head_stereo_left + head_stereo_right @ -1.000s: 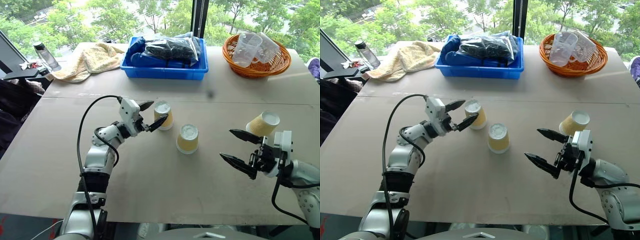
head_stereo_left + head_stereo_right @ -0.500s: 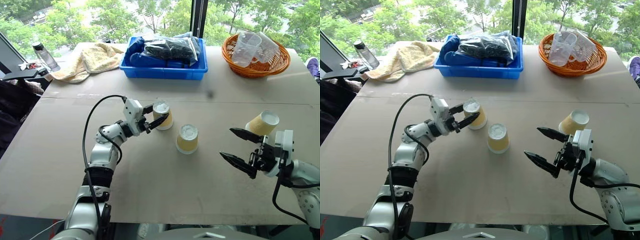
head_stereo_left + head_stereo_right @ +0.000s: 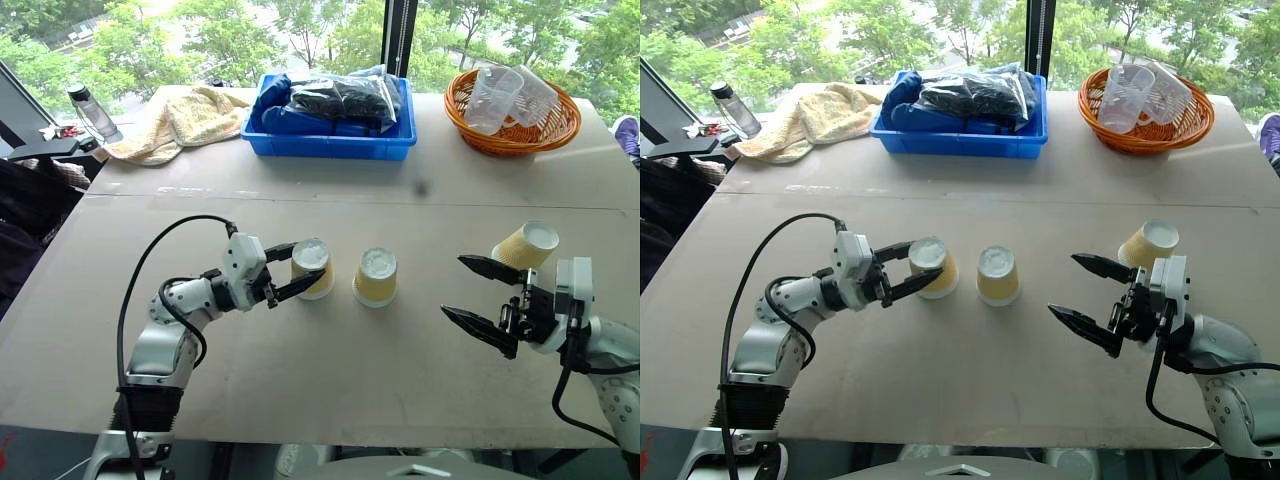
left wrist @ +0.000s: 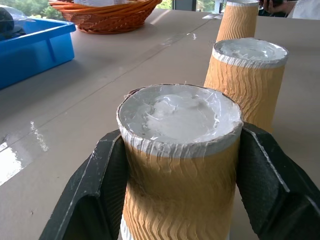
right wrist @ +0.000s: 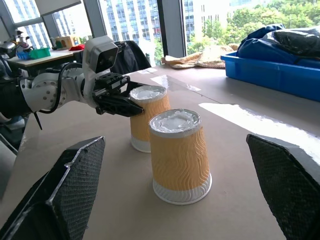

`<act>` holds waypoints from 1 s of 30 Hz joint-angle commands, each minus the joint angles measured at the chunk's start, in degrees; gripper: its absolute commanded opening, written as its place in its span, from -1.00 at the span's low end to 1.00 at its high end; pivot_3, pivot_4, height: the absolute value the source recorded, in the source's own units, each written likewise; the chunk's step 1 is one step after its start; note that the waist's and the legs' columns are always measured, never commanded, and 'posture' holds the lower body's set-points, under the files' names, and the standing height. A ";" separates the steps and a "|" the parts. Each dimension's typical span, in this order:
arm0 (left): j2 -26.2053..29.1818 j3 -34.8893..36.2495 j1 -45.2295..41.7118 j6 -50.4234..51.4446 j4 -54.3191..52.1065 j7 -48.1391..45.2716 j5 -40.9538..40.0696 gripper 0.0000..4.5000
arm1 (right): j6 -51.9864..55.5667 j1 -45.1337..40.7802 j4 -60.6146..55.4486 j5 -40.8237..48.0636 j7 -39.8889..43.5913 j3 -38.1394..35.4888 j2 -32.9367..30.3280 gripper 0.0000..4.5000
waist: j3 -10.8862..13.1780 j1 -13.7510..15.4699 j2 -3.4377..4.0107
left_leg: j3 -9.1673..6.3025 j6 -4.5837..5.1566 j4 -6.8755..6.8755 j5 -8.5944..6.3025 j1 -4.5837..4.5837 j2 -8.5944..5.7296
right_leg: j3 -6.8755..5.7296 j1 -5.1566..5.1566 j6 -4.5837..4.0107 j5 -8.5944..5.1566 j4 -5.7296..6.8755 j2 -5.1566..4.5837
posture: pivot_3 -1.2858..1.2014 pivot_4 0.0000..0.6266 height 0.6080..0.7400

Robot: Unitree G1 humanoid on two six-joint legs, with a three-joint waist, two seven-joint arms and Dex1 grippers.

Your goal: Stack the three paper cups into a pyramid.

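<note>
Dragged nearer since earlier, left cup (image 3: 312, 267) is now sitting upside down beside middle cup (image 3: 377, 277), left end effector (image 3: 283, 281) clamping it. Right end effector (image 3: 481, 297) is gaping empty near third cup (image 3: 527, 247) on desk (image 3: 320, 370).

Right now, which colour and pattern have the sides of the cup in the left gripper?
Yellow-tan with wavy ribs, on the cup; best in the left wrist view.

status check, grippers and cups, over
Left end effector shut on left cup, upside down beside middle cup. Right end effector open, empty, near third cup. No pyramid yet; nothing in the way.
</note>
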 commanded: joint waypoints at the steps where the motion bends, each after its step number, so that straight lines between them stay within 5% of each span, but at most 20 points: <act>1: -2.24 -1.82 -0.94 -1.03 1.21 0.42 0.71 0.08 | 0.60 -1.16 -1.74 0.59 0.83 0.36 -0.82 1.00 | 0.00 0.12 0.00 | 0.00 0.00 0.00 0.00 0.00 0.00 | -0.01 0.00 0.00 0.00 0.00 0.01 | 0.03 -0.52 1.00; 17: -7.01 -6.01 -3.69 -4.18 5.51 -0.68 2.92 0.08 | 2.53 -0.80 -4.23 1.24 -1.51 -1.46 -1.76 1.00 | -0.02 0.39 0.00 | 0.02 0.01 0.01 0.01 0.00 -0.02 | -0.02 0.02 0.01 0.02 0.00 0.03 | 0.03 -0.52 1.00; 22: -6.93 -6.15 -3.65 -3.94 5.33 -1.03 2.88 0.99 | 2.37 -0.58 -4.29 1.08 -1.64 -1.53 -1.56 1.00 | -0.01 0.33 0.00 | 0.03 0.00 0.01 0.01 0.00 -0.01 | -0.02 0.01 0.01 0.02 0.00 0.04 | 0.03 -0.52 1.00; 30: -3.58 -2.17 -2.92 2.56 -2.17 -1.34 -2.98 0.99 | 1.47 0.97 -3.37 0.92 -2.36 -3.24 -0.87 1.00 | 0.01 -0.04 -0.04 | 0.02 0.00 -0.01 0.01 -0.02 0.00 | -0.02 0.00 0.00 0.02 0.00 0.05 | 0.03 -0.52 1.00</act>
